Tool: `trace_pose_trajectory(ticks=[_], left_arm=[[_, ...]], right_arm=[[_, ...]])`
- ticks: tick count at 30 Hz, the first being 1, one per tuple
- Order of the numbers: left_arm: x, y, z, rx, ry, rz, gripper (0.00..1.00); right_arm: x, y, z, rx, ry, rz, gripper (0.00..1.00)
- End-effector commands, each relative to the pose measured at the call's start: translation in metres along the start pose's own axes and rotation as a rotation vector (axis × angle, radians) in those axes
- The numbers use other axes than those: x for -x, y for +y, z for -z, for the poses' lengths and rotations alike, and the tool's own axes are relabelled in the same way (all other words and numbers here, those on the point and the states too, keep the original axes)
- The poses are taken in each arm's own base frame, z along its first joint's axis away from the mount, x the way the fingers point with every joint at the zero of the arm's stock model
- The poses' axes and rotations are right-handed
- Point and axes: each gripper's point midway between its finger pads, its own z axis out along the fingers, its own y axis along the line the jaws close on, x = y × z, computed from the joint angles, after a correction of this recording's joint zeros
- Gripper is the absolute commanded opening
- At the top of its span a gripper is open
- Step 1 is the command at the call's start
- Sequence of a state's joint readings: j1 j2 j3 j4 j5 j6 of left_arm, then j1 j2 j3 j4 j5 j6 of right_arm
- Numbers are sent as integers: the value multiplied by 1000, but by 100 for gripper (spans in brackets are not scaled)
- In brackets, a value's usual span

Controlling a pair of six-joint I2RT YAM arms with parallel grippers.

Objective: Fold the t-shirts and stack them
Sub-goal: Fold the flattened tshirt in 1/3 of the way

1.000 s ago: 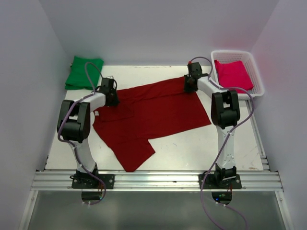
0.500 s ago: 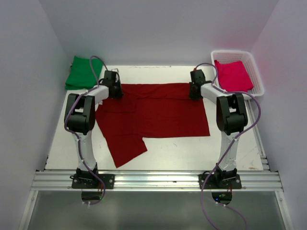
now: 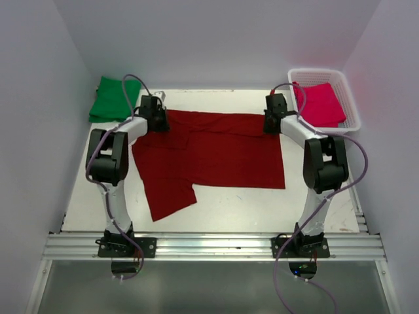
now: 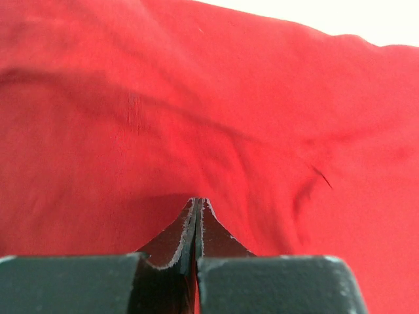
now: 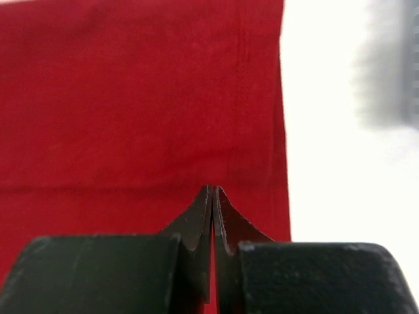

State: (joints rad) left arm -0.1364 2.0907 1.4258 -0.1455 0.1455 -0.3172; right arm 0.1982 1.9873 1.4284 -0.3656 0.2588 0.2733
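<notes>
A white table (image 3: pixel 229 209) stands between pale walls, with the maroon shirt (image 3: pixel 216 154) spread flat across it. The left gripper (image 4: pixel 198 199) and right gripper (image 5: pixel 212 188) each pinch a far corner of it, fingers pressed together on the cloth. The green shirt (image 3: pixel 114 98) lies folded at the far left. The pink shirt (image 3: pixel 319 103) sits in the basket (image 3: pixel 316 71) at the far right.

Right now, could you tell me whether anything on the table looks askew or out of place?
The dark red t-shirt lies spread out, but its near-left part sticks out diagonally beyond the straight near edge. Nothing else stands out.
</notes>
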Motion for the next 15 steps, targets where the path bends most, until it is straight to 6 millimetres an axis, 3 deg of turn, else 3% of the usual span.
trace_pose_trajectory(ticks=[1,2,3,4,5,7,8,10,11,13,14,15], left_arm=[[83,-32,81,-71,-266,-83,0],[101,-40,113,-72,-325,-96,0],[95,-33,126,-21,-302,-101,6],[93,-30,139,8,-288,-102,11],[77,-28,162,41,-226,-97,25],[44,-24,181,69,-121,-49,40],[3,-18,197,89,-26,-28,46],[-48,-18,212,143,57,12,49],[-92,-11,227,167,119,23,50],[-138,-23,241,142,183,84,50],[-167,-20,254,137,224,118,50],[-183,-30,261,99,261,181,51]], right_arm=[[86,-1,88,99,-303,-58,0],[87,-2,100,105,-314,-54,0],[93,-3,120,125,-342,-56,0],[91,-3,128,137,-337,-48,10],[79,-5,133,143,-284,-31,22],[66,-3,149,159,-240,-11,44],[46,-6,149,149,-181,2,50],[30,-5,165,150,-163,9,64],[14,-8,164,143,-140,12,68],[5,-8,180,163,-157,-1,71],[-8,-12,179,151,-136,-1,73],[-12,-15,182,145,-133,-4,74]])
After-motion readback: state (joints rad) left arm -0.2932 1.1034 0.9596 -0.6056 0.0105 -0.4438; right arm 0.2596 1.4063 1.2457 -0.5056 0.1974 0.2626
